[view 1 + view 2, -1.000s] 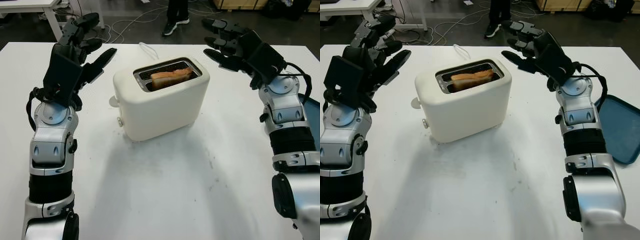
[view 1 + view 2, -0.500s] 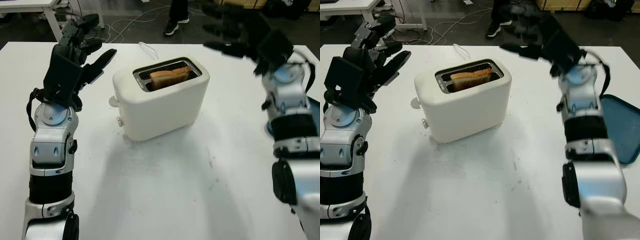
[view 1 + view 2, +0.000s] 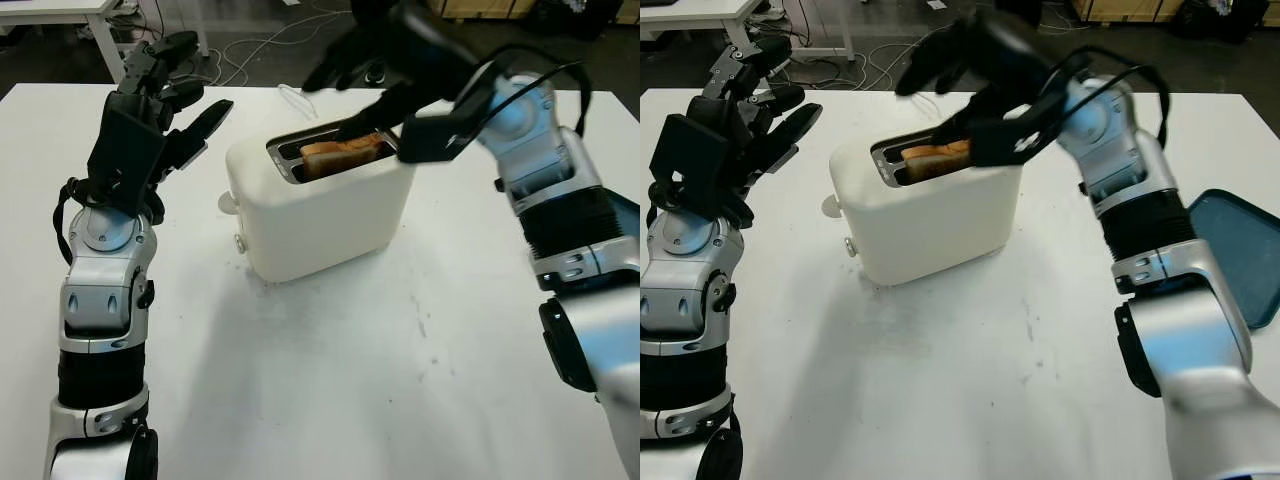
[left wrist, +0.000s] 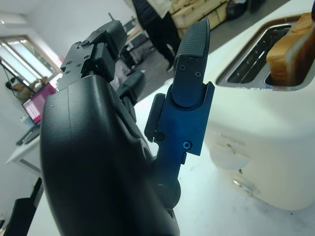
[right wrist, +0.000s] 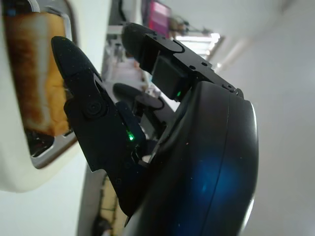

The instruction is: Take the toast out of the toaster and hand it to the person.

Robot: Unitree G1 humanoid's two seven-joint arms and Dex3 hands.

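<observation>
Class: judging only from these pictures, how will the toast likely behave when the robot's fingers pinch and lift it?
The toast looks browned and crusty, so probably stiff and light but crumbly. It stands upright in the toaster slot, so it should slide straight up for the open right hand.

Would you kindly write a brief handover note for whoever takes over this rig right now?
Right hand: open, holding nothing, above the toaster's slot end on the robot's right, one finger close to the toast.
Left hand: open, raised over the table on the toaster's other side, idle.
Toast: in the slot, top edge showing.
A person stands beyond the table's far edge.
Done: nothing yet.
Left: grasp the toast, lift it out, hand it to the person.
</observation>
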